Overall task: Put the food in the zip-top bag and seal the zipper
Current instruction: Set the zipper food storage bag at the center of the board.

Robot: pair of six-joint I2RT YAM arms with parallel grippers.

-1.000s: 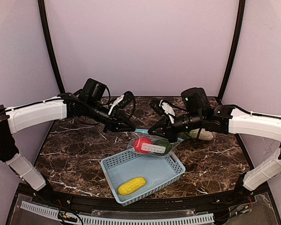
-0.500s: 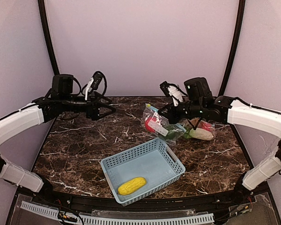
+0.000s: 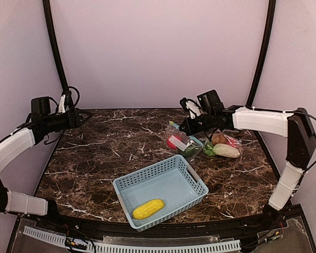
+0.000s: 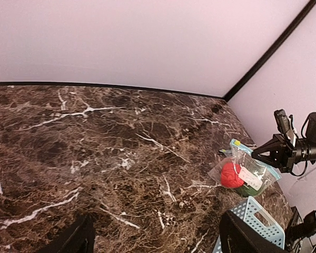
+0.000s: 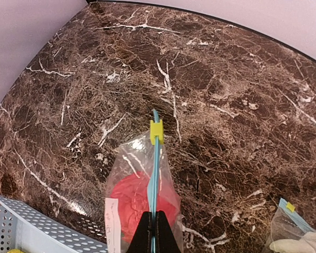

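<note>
Overhead first: pinching the top strip of the zip-top bag [image 3: 180,142] with the right gripper [image 3: 185,125], with fingers pressed together on it, at the back right of the worktop [image 3: 105,153]. Carrying a red apple [image 3: 174,142] and a dark green fruit [image 3: 190,151] inside that bag; not telling whether it is hanging clear or touching the marble. Holding it just beside a second bag [image 3: 224,148] with more produce in it. Holding the left gripper [image 3: 84,116] spread and empty, well apart at the far left. Seeing the yellow corn [image 3: 147,208] lying alone in the light blue basket [image 3: 147,169] near the front.

Looking next through the left wrist camera: showing both dark fingers wide apart at the bottom edge, with nothing between them and the bag small in the distance.

Looking last through the right wrist camera: clamping the blue zipper strip [image 5: 154,174] edge-on, with the yellow slider [image 5: 156,129] sitting at its far end. Judging the step as finishing the seal on this bag, though not telling whether it is closed all along. Probably needing next: setting the bag down, releasing it, then drawing the arm back.
</note>
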